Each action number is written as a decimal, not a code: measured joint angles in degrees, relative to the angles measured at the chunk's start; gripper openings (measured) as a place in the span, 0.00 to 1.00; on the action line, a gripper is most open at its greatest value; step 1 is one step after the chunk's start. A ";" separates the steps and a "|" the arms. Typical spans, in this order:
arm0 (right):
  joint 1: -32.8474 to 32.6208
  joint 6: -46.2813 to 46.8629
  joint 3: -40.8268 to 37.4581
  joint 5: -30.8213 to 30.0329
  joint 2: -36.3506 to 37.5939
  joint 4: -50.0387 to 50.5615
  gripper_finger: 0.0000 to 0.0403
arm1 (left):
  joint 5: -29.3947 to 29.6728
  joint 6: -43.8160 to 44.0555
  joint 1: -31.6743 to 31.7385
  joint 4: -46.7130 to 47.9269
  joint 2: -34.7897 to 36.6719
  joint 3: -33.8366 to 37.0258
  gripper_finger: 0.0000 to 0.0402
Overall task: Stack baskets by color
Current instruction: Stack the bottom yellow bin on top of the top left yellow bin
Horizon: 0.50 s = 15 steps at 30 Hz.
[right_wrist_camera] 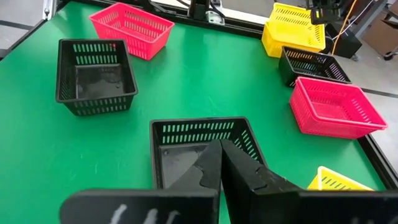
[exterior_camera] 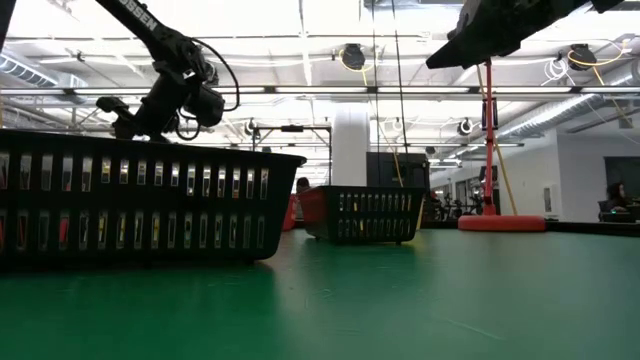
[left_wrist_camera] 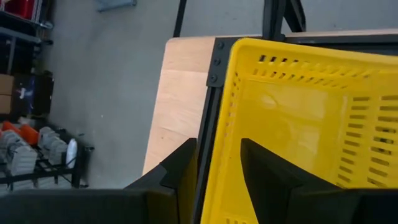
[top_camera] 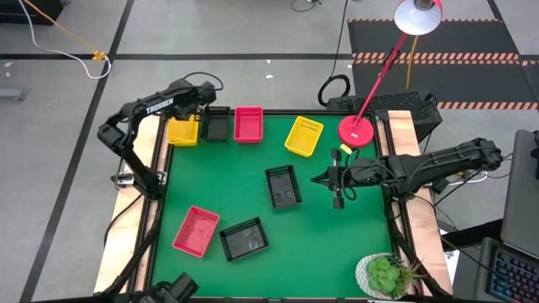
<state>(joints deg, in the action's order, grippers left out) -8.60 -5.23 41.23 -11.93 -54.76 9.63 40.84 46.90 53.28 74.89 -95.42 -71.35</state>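
Note:
My left gripper (left_wrist_camera: 217, 144) is at the table's far left corner, its fingers astride a wall of a yellow basket (top_camera: 183, 130). In the right wrist view this basket (right_wrist_camera: 297, 17) appears to sit in a second yellow one (right_wrist_camera: 277, 38). A black basket (top_camera: 216, 124) and a pink-red basket (top_camera: 248, 123) stand beside it along the far edge, and another yellow basket (top_camera: 304, 135) stands farther right. A black basket (top_camera: 284, 185) rests mid-table. A pink-red basket (top_camera: 196, 230) and a black basket (top_camera: 244, 238) lie near left. My right gripper (top_camera: 318, 178) hangs shut above the table, right of the middle black basket. My left gripper has one finger (left_wrist_camera: 267, 180) inside the yellow basket and one finger (left_wrist_camera: 180, 177) outside, with a side wall's rim (left_wrist_camera: 219, 134) between them. The fingers slant down from above, near a corner of the basket. The basket overhangs the table's corner frame.
The red lamp base (top_camera: 357, 130) with its slanting pole stands at the far right, close to my right arm. A potted plant (top_camera: 386, 274) sits at the near right corner. Wooden side boards (left_wrist_camera: 180, 93) flank the green mat (top_camera: 337, 244), whose near right part is bare.

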 joint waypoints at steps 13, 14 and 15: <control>0.00 1.55 0.00 0.16 0.00 0.54 0.00 | 1.16 0.63 -0.53 -1.93 0.02 2.48 0.32; -0.02 1.57 0.00 0.18 0.00 0.56 0.00 | 1.21 0.65 -0.53 -2.10 0.02 2.63 0.32; -0.02 1.57 0.00 0.18 0.00 0.56 0.00 | 1.25 0.65 -0.53 -2.19 0.02 2.72 0.32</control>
<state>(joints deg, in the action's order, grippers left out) -8.62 -3.66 41.23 -11.75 -54.76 10.20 42.10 47.55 52.75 72.70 -95.39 -68.63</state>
